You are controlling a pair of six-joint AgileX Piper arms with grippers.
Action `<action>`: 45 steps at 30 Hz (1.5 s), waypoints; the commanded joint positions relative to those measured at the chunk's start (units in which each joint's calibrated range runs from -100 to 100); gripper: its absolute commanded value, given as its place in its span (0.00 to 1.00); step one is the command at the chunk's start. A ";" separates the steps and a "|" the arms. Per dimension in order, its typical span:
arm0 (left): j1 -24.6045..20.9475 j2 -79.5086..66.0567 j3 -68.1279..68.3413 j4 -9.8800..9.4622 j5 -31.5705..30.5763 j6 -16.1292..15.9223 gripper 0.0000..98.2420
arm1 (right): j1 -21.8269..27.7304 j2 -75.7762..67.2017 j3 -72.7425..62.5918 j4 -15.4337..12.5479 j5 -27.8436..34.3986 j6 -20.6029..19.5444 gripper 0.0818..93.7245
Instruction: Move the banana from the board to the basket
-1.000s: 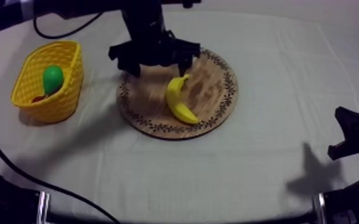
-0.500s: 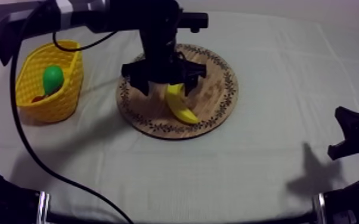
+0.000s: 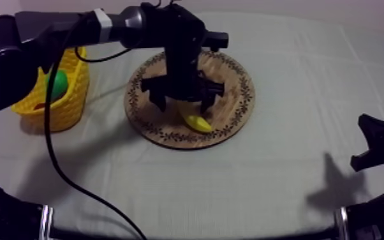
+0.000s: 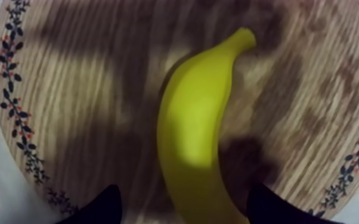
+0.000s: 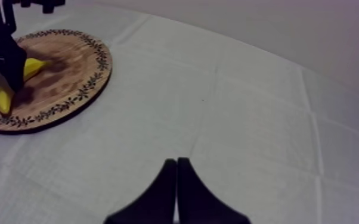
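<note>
Since half a second ago, my left pincer point(image 3: 183, 101) has come lower over the round wooden board with a patterned rim point(image 3: 236, 96) and now covers most of the yellow toy banana point(image 3: 196, 120). Its two black fingers point(image 4: 101, 207) stand apart, one at each side of the banana, which lies flat on the board. Whether they touch it, I cannot tell. The yellow latticed basket point(image 3: 67, 110) stands on the counter point(image 3: 265, 185) near the board, with a green toy pear point(image 3: 57, 86) inside. My right pincer point(image 5: 176, 179) has its fingers together over bare cloth, well apart from the board.
</note>
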 commanded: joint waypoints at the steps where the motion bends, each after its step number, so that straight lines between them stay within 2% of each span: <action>1: 0.10 0.91 -0.34 0.06 0.14 -0.12 0.78 | 0.00 0.00 -0.03 0.01 0.03 0.01 0.00; 7: 0.35 3.13 -1.87 0.40 0.43 -0.54 0.76 | 0.00 0.00 -0.03 0.01 0.03 0.01 0.00; 11: 0.38 3.93 -3.07 0.53 0.89 -1.01 0.71 | 0.00 0.00 -0.03 0.01 0.03 0.01 0.00; 13: 0.39 4.12 -3.70 0.47 0.99 -1.19 0.63 | 0.00 0.00 -0.03 0.01 0.03 0.01 0.00; 16: 0.35 4.24 -4.39 0.51 1.05 -1.69 0.45 | 0.00 0.00 -0.03 0.01 0.03 0.01 0.00; 19: 0.31 4.28 -4.85 0.39 1.07 -1.99 0.32 | 0.00 0.00 -0.03 0.01 0.03 0.01 0.00; 23: 0.19 4.17 -5.05 0.31 1.02 -2.41 0.23 | 0.00 0.00 -0.03 0.01 0.03 0.01 0.00; 30: -0.16 3.03 -5.09 0.25 0.92 -3.12 0.17 | 0.00 0.00 -0.03 0.01 0.03 0.01 0.00; 36: -0.94 -1.07 -4.41 0.16 0.92 -3.74 0.19 | 0.00 0.00 -0.03 0.01 0.03 0.01 0.00; 45: -2.26 -14.94 1.98 -0.24 1.17 -6.50 0.20 | 0.00 0.00 -0.03 0.01 0.03 0.01 0.00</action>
